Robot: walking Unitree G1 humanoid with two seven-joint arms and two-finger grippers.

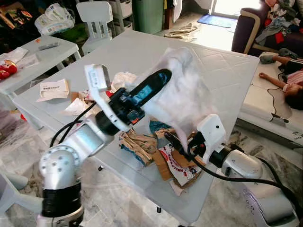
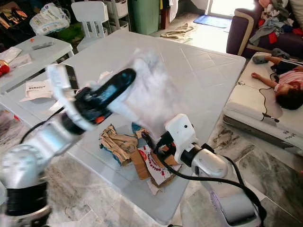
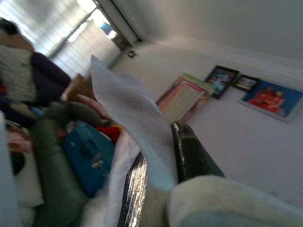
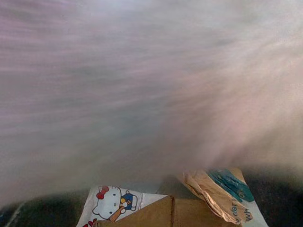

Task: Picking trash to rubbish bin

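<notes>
Overhead, from the left eye view, the left end effector (image 1: 158, 80) is raised above the white desk (image 1: 227, 71), its black fingers clamped on a blurred, translucent plastic bag (image 1: 182, 94) that hangs down and toward the robot's right. Below it, at the near edge of the desk, lies a heap of trash: crumpled brown paper (image 1: 137, 142) and a torn printed carton (image 1: 180, 168). The right end effector (image 1: 173, 139) sits low, just beside that carton; whether its fingers are apart or together I cannot tell.

Next, the right eye view gives the same layout; the carton (image 2: 151, 165) lies directly ahead of the right arm, so that arm is clearly the nearer one for it.

Then the left wrist view shows one black finger (image 3: 189, 151) with pale bag film pinched against it.

Finally, the right wrist view looks at the cartoon-printed carton (image 4: 118, 203) under a blur of bag. No rubbish bin can be identified with confidence.
</notes>
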